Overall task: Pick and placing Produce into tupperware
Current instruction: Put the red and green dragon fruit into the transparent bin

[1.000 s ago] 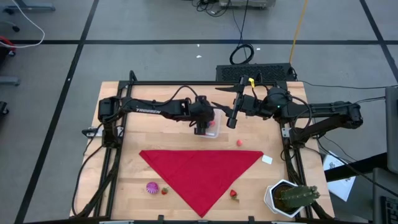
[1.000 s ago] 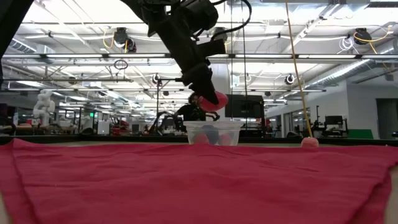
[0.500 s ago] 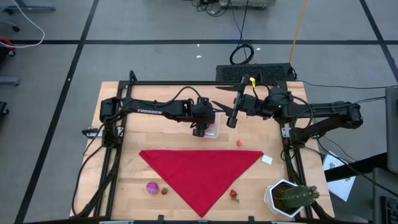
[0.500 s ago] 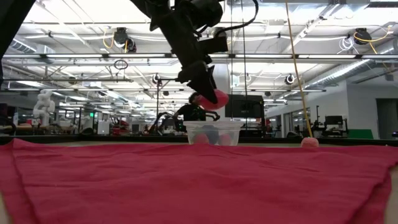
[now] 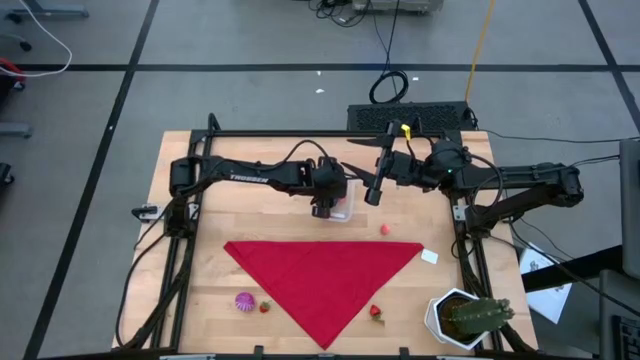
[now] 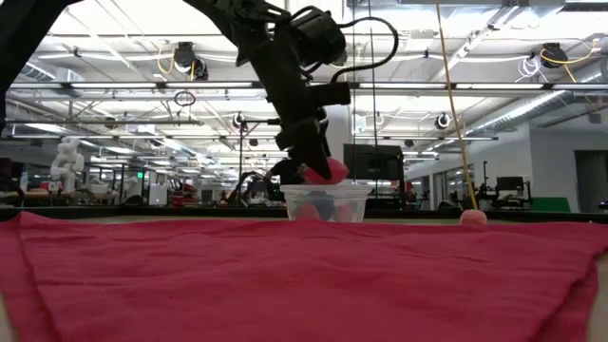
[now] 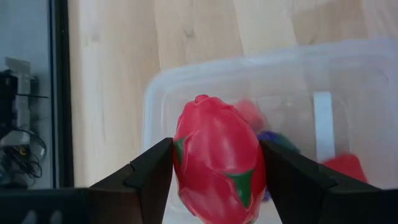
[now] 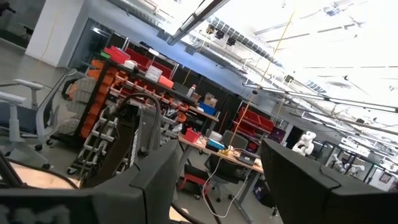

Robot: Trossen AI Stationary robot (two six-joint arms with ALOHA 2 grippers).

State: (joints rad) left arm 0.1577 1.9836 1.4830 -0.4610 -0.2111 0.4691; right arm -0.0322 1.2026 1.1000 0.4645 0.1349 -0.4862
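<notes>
My left gripper (image 7: 214,155) hangs over the clear tupperware tub (image 7: 348,68), shut on a red-magenta toy fruit (image 7: 217,162) with green scales. In the low view the fruit (image 6: 330,171) sits just at the tub's rim (image 6: 328,190). Purple (image 7: 273,140) and red (image 7: 345,165) pieces lie inside the tub. On the table lie a pinkish piece (image 5: 385,229), a magenta ball (image 5: 245,301) and two small red fruits (image 5: 265,306) (image 5: 376,312). My right gripper (image 5: 372,193) waits open, raised to the right of the tub. My left gripper pinches the toy fruit across its middle (image 7: 186,155), one finger (image 7: 146,174) on each side. The fingers come from above, pointing down. The fruit is lifted clear, with its free end (image 7: 202,102) sticking out past the fingertips over the tub's open top.
A red triangular cloth (image 5: 325,275) covers the middle of the table near the front. A potted cactus in a white pot (image 5: 465,318) stands at the near right corner. A small white piece (image 5: 430,256) lies beside the cloth's right tip.
My left gripper has come down toward the tub, still shut on the fruit. The fruit was well above the rim and now sits level with it.
</notes>
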